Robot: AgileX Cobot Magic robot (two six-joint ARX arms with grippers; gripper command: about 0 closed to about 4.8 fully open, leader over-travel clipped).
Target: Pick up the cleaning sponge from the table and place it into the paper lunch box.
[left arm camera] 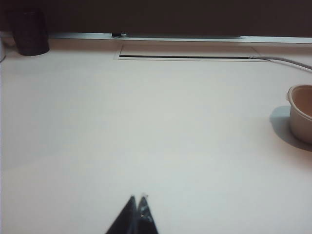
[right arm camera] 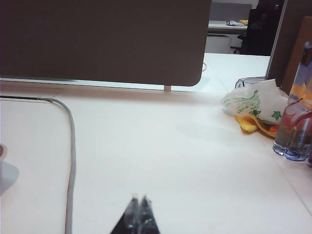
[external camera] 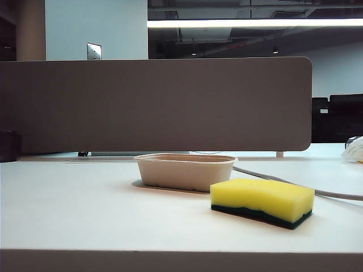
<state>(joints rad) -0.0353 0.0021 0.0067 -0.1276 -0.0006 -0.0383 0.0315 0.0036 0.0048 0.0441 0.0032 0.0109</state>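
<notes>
The cleaning sponge [external camera: 262, 202], yellow foam over a dark green layer, lies on the white table [external camera: 85, 209] near the front right. Just behind it to the left stands the beige paper lunch box [external camera: 185, 170], nothing showing above its rim; its end also shows in the left wrist view [left arm camera: 301, 112]. My left gripper [left arm camera: 138, 198] hangs shut over bare table, well away from the box, holding nothing. My right gripper [right arm camera: 138, 198] is shut too, over bare table beside a grey cable [right arm camera: 71, 161]. Neither gripper appears in the exterior view. No wrist view shows the sponge.
A grey-brown partition [external camera: 153, 105] closes the back of the table. The grey cable [external camera: 317, 191] runs behind the sponge. A dark cup [left arm camera: 30, 33] stands far left. At the right are a white bag [right arm camera: 256, 102], yellow peel and clear bottles [right arm camera: 295, 131].
</notes>
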